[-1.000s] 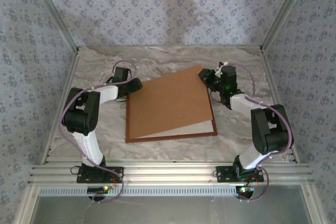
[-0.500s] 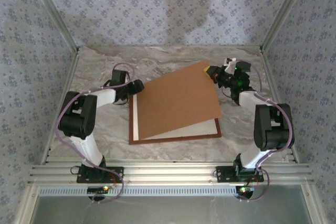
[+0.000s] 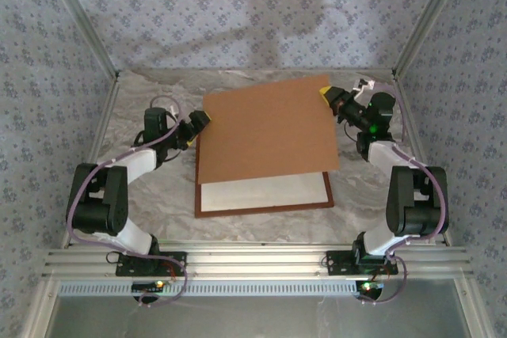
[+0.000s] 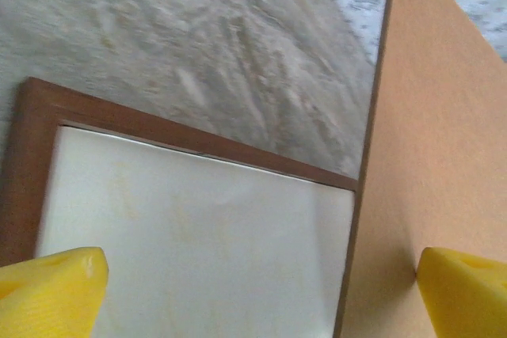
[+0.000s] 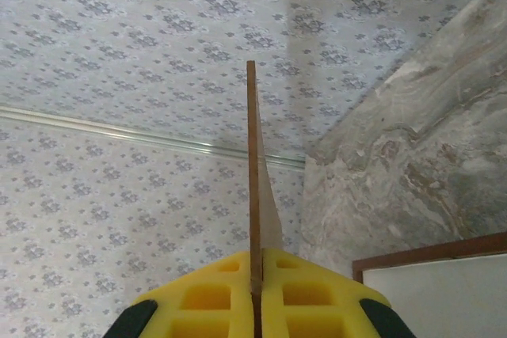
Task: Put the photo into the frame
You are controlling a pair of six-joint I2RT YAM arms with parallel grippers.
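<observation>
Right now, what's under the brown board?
The wooden frame with a white panel inside it lies under the board. Its far part is covered, so I can't tell what's there.

The frame lies at the middle of the tabletop, the backing board tilted over its far half, the right gripper at the board's far-right corner.

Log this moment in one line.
right gripper: shut on backing board corner | left gripper: open at its left edge | frame: flat on table, white mat exposed
</observation>
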